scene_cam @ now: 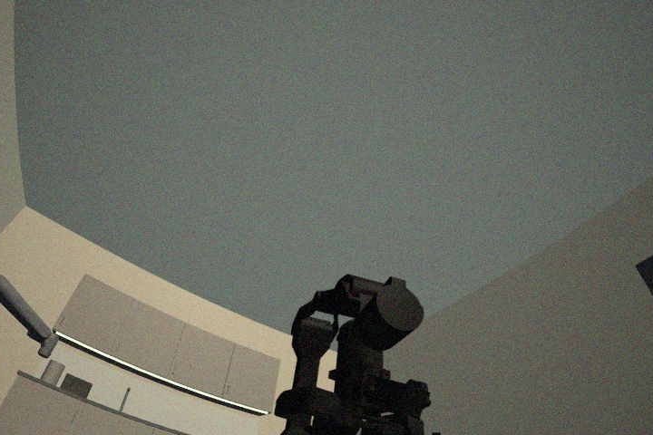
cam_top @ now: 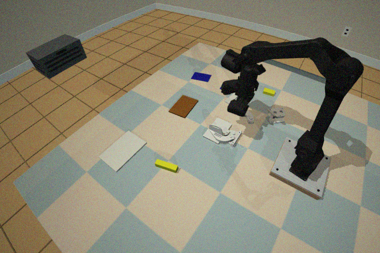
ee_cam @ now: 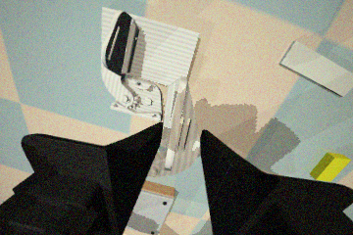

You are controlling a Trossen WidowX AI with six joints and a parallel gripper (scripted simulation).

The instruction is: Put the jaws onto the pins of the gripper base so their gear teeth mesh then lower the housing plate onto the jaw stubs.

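My gripper [cam_top: 246,111] [ee_cam: 182,130] is shut on a white jaw [cam_top: 250,118] [ee_cam: 171,134], which hangs down from the fingers above the mat. In the wrist view the held jaw overlaps the right edge of the gripper base [cam_top: 237,137] [ee_cam: 147,111]; contact cannot be told. The other jaw [cam_top: 216,130] [ee_cam: 120,46] lies over the base, with its upright pad facing away from the arm. Whether it is fully seated on its pin is too small to tell. A white piece with holes, apparently the housing plate [cam_top: 276,112], lies apart, closer to the back right.
Yellow blocks [cam_top: 166,165] [cam_top: 269,91] [ee_cam: 329,166], a brown plate [cam_top: 183,106], a blue plate [cam_top: 201,77] and a white slab [cam_top: 122,151] lie around. Another white slab [ee_cam: 322,69] shows in the wrist view. The arm's mounting board [cam_top: 281,175] [ee_cam: 152,208] is at right in the top view.
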